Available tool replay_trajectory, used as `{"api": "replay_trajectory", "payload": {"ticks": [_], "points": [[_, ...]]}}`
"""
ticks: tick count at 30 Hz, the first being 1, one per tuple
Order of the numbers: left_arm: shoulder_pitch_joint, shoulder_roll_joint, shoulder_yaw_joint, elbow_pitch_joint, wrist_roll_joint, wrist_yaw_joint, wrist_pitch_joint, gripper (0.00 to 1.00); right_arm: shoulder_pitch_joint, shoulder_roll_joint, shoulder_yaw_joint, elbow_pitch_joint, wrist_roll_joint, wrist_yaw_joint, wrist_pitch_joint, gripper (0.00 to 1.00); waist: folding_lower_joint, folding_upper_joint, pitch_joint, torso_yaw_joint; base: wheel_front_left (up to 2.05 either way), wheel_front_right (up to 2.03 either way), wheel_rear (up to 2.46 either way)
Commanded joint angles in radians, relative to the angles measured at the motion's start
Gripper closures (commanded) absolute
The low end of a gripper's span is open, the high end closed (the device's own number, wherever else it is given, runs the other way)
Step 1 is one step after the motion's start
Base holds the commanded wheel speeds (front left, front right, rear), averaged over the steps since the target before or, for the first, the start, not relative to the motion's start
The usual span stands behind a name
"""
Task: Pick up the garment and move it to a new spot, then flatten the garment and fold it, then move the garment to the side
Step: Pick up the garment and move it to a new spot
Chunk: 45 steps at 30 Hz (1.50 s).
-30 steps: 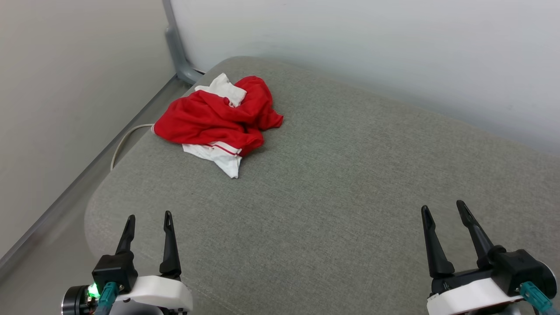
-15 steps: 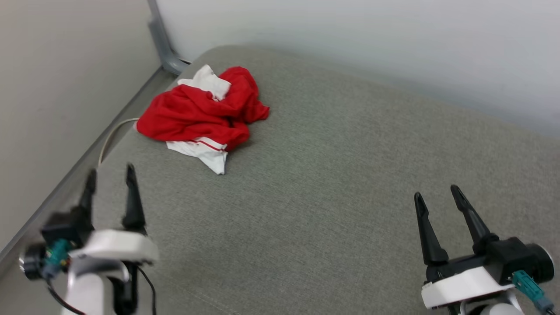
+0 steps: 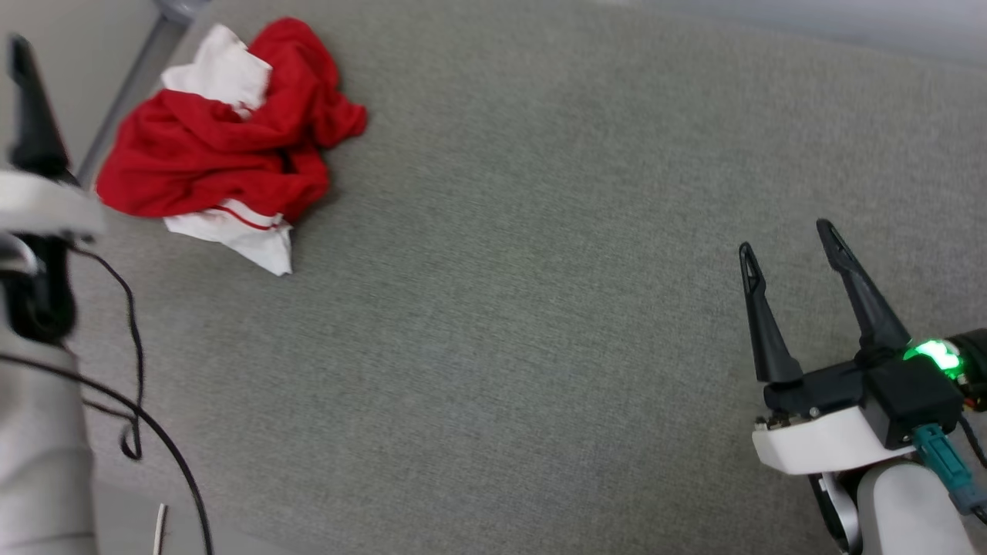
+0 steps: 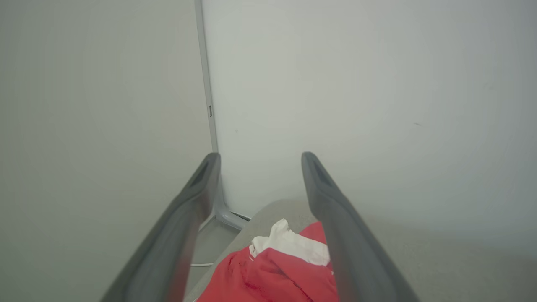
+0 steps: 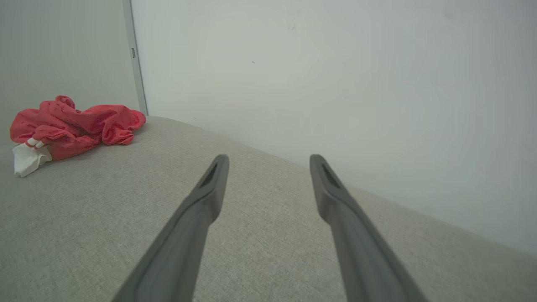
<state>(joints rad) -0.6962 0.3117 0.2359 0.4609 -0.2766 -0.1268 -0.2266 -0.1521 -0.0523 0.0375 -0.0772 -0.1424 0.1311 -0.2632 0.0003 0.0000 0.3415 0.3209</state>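
Left arm (image 3: 35,432) raised beside garment (image 3: 224,146) — right arm (image 3: 910,509) low; both jaws wide, empty.

One garment (image 3: 216,154), two claws (image 4: 260,161) (image 3: 785,237), one cushion (image 3: 540,308).

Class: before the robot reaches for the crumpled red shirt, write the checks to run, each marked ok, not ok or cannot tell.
1. The left pincer open, empty: ok.
2. The right pincer open, empty: ok.
3. The garment free of both, lying on the grey cushion: ok.
4. The garment flat: not ok, crumpled.
5. Height of the left pincer above the garment: cannot tell.
6. The black cable apart from the garment: ok.
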Motion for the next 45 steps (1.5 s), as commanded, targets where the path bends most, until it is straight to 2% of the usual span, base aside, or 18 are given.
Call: {"api": "replay_trajectory", "payload": {"ticks": [1,6,7,8,15,20,26,31,36,38,45], "points": [[-0.054,0.028,-0.031,0.022,-0.036,-0.002,0.026,0.00,-0.023,-0.005,-0.006,-0.015,-0.009,-0.001,-0.002,0.00,-0.0003,0.0000,0.078,-0.048,0.00,0.00,0.00],[-0.151,0.162,-0.159,0.076,-0.206,-0.002,0.231,0.00,-0.045,-0.015,-0.009,-0.057,-0.022,-0.001,-0.002,0.00,-0.0003,0.0000,0.137,-0.064,0.00,0.00,0.00],[-0.151,0.162,-0.159,0.076,-0.206,-0.002,0.231,0.00,-0.045,-0.015,-0.009,-0.057,-0.022,-0.001,-0.002,0.00,-0.0003,0.0000,0.137,-0.064,0.00,0.00,0.00],[-0.171,0.186,-0.182,0.077,-0.242,-0.002,0.271,0.00,-0.047,-0.016,-0.009,-0.063,-0.025,-0.001,-0.002,0.00,-0.0003,0.0000,0.147,-0.066,0.00,0.00,0.00],[-0.245,0.312,-0.315,0.108,-0.492,-0.003,0.658,0.00,-0.082,-0.029,-0.013,-0.095,-0.033,-0.001,-0.002,0.00,-0.0003,0.0000,0.198,-0.082,0.00,0.00,0.00],[-0.259,0.364,-0.389,0.137,-0.595,-0.003,0.871,0.00,-0.103,-0.036,-0.012,-0.109,-0.037,-0.001,-0.002,0.00,-0.0003,0.0000,0.235,-0.101,0.00,0.00,0.00],[-0.251,0.373,-0.448,0.221,-0.631,-0.003,0.978,0.00,-0.121,-0.031,-0.015,-0.118,-0.040,-0.001,-0.002,0.00,-0.0003,0.0000,0.280,-0.131,0.00,0.00,0.00],[-0.240,0.347,-0.517,0.287,-0.633,-0.003,1.020,0.00,-0.127,-0.034,-0.020,-0.122,-0.042,-0.001,-0.002,0.00,-0.0003,0.0000,0.310,-0.145,0.00,0.00,0.00],[-0.237,0.313,-0.574,0.317,-0.654,-0.003,1.012,0.00,-0.127,-0.040,-0.026,-0.118,-0.037,-0.001,-0.002,0.00,-0.0003,0.0000,0.312,-0.148,0.00,0.00,0.00],[-0.238,0.326,-0.605,0.312,-0.643,-0.004,0.997,1.00,-0.121,-0.039,-0.027,-0.115,-0.035,-0.001,-0.002,0.00,-0.0003,0.0000,0.303,-0.146,0.00,0.00,0.00],[-0.293,0.396,-0.660,0.263,-0.647,-0.004,0.836,1.00,-0.100,-0.025,-0.027,-0.100,-0.015,-0.001,-0.002,0.00,-0.0003,0.0000,0.227,-0.138,0.00,0.00,0.00]]}}
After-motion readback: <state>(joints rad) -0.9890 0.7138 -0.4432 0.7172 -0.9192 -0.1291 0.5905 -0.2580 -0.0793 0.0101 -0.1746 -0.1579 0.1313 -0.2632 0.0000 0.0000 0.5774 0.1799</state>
